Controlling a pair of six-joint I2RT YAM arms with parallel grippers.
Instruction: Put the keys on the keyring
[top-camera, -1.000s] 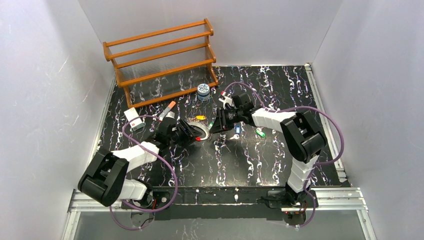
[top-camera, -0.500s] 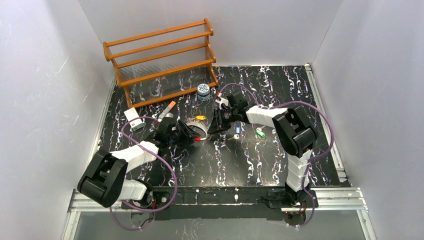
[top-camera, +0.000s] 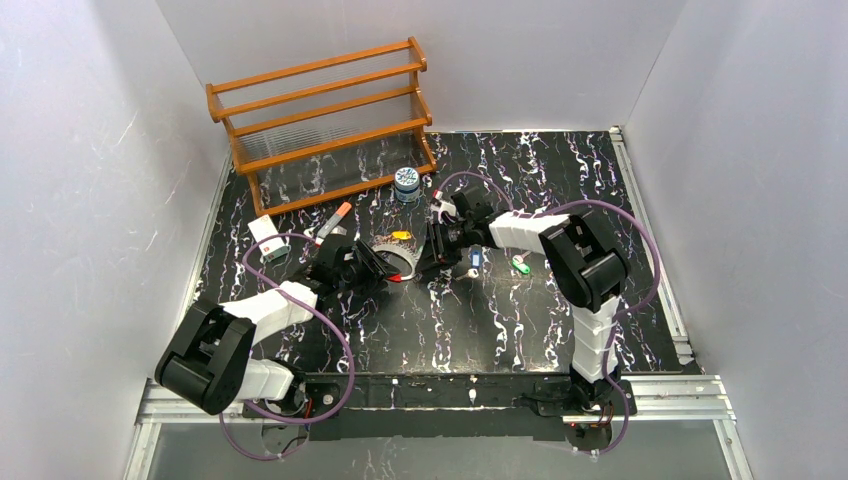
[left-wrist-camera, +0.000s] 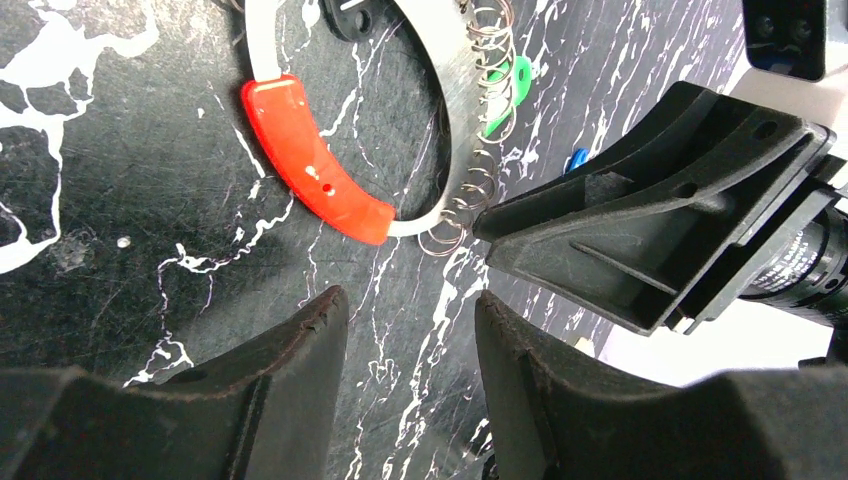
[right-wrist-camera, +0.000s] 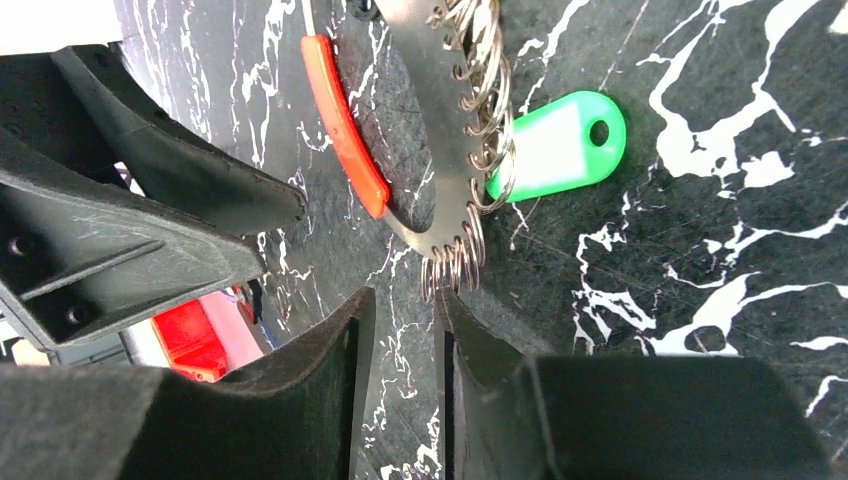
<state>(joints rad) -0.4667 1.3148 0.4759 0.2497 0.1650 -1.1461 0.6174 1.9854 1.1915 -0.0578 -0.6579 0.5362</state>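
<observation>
Keyring (left-wrist-camera: 315, 165) lies on the table (top-camera: 520, 320) mid-scene, a green key (right-wrist-camera: 560, 145) against its wire loops (right-wrist-camera: 450, 265), a blue key (top-camera: 475, 258) loose to the right; looks like line-up, nothing being threaded yet. Right gripper (right-wrist-camera: 405, 300) hovers at the loop cluster, jaws a narrow slit, holding nothing; left gripper (left-wrist-camera: 410, 300), on the ring's left, gapes wider, also empty. Next you'll need one to pin the ring and the other to pinch a key head.

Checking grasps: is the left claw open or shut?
Open: on the left claw, the fingers stand apart with table showing between; the keyring lies beyond their tips, ungripped.
</observation>
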